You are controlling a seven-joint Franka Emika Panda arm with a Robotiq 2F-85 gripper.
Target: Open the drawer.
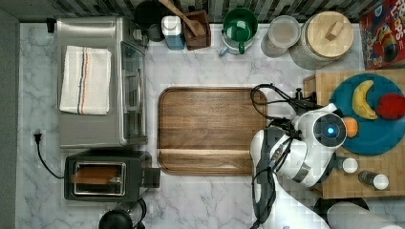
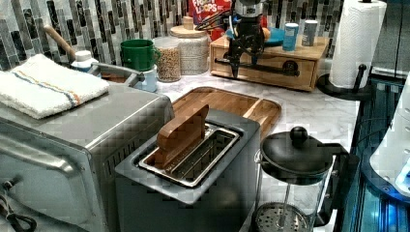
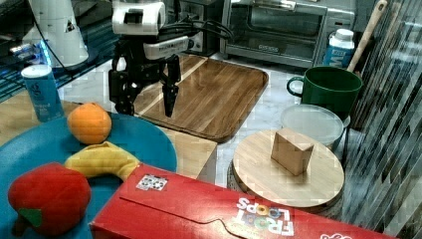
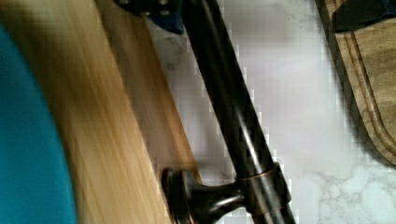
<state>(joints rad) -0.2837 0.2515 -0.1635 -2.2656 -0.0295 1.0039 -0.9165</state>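
The claw hangs with its fingers spread wide on either side of the black handle, gripping nothing. The drawer sits upper middle in the left view, in the cabinet on the counter.

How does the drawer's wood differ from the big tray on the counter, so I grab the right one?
The drawer is pale bamboo; the tray is darker brown. The drawer carries a long black bar handle across its front; the tray has none, just a raised rim and rounded corners. The drawer's front stands upright in its cabinet; the tray lies flat on the marble. Both are wood. The gripper hangs open at the handle.
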